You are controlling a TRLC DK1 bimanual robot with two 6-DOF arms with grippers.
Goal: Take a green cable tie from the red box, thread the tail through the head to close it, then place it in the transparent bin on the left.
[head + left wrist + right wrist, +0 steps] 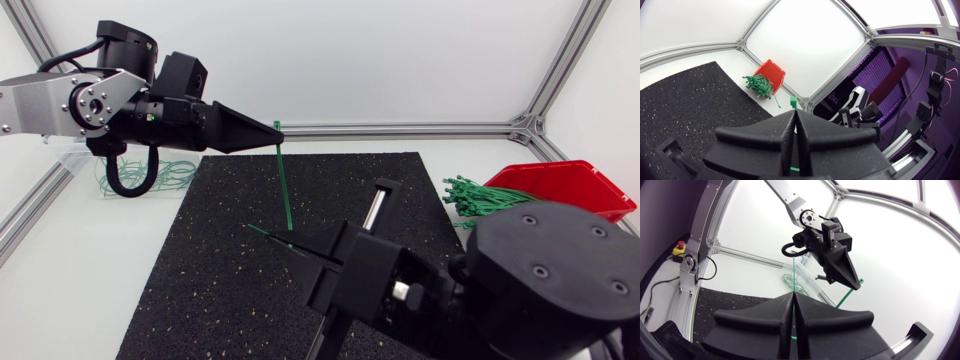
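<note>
Left pincer (pixel 272 131), raised above the white table (pixel 60 290) and its black speckled rubber mat (pixel 190 270), is clenched on the head end of a thin green plastic cable tie (pixel 284 180). The right pincer (pixel 297 246) grips the same tie farther along, so it stretches nearly level between them. At right, a red plastic box (pixel 580 185) holds a bundle of green ties (pixel 478 195). The transparent bin (pixel 75 160) sits far left.
</note>
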